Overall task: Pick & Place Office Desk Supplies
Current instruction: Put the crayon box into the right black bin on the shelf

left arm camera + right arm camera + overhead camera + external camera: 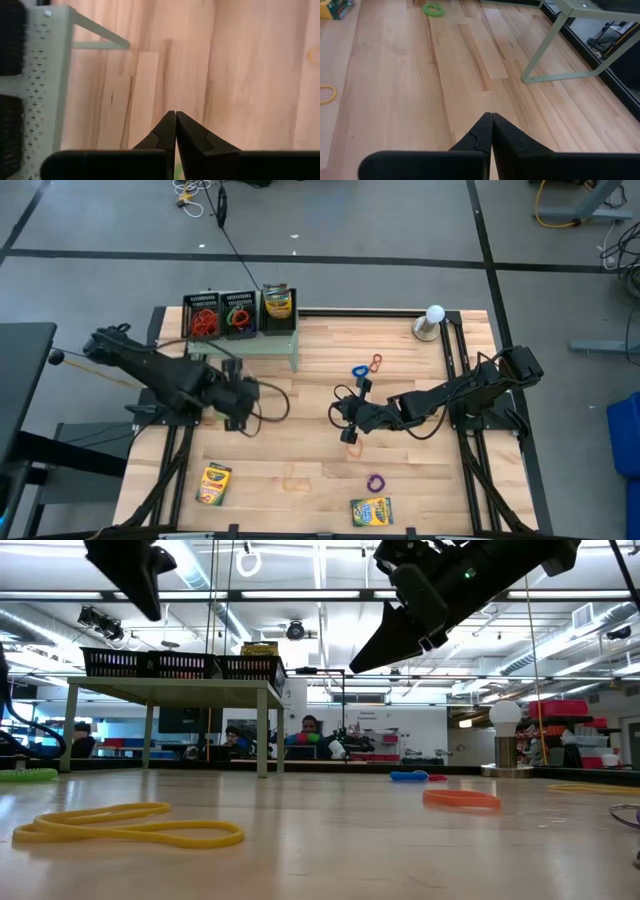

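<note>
L gripper (pixel 175 117): fingers closed tight, nothing held, hung near green stand (pixel 45 75).
R gripper (pixel 491 119): pinched together, empty, above mid-table.

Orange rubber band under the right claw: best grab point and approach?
The orange rubber band lies flat on the table, so come straight down from above. Open the shut right claw first, straddle one strand of the loop and pinch across it. The near side of the loop is probably easiest.

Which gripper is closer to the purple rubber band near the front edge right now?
Right. The right gripper hangs over mid-table, just behind the purple rubber band. The left gripper is farther off, toward the stand side.
</note>
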Motion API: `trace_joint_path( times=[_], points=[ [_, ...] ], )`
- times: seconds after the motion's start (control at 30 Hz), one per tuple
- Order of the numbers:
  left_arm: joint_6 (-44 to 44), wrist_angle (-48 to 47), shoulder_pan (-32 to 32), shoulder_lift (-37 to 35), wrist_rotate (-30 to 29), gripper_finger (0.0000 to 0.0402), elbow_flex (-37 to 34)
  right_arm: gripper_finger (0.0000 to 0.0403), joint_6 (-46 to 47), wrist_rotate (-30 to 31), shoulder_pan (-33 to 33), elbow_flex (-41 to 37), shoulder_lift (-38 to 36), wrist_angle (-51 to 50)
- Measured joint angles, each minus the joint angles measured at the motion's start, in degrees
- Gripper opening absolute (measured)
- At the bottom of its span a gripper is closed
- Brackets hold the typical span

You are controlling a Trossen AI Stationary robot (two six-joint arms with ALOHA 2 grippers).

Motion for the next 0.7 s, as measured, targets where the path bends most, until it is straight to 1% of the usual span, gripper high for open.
trace_joint_path(
  times=[0.07,0.17,0.27,0.4,0.5,0.6,0.7],
  points=[
    [0.4,0.4,-1.3,1.8,1.3,0.0007,0.0,0.0016,0.0,-0.2,0.0,0.0,0.0,0.0],
    [0.4,2.6,-3.0,4.2,6.7,0.0006,0.0,0.0016,0.0,-0.2,0.0,0.0,0.0,0.0],
    [-3.4,1.5,-6.2,6.0,10.3,0.0010,0.0,0.0016,0.0,-0.3,0.0,0.0,0.0,0.0],
    [-13.4,-2.6,-13.0,8.1,13.5,0.0029,0.0,0.0016,0.0,-0.5,0.0,0.0,0.0,0.0],
    [-21.9,-3.5,-19.6,9.4,14.3,0.0048,-0.1,0.0016,0.0,-0.8,0.0,-0.5,0.0,0.1],
    [-30.6,-0.2,-26.1,9.6,15.3,0.0069,-2.5,0.0016,0.0,-1.0,0.0,-1.2,0.0,0.1],
    [-41.4,4.3,-31.6,9.7,16.4,0.0089,-7.3,0.0016,0.0,-0.9,0.0,-1.8,0.0,0.3]
  ],
)
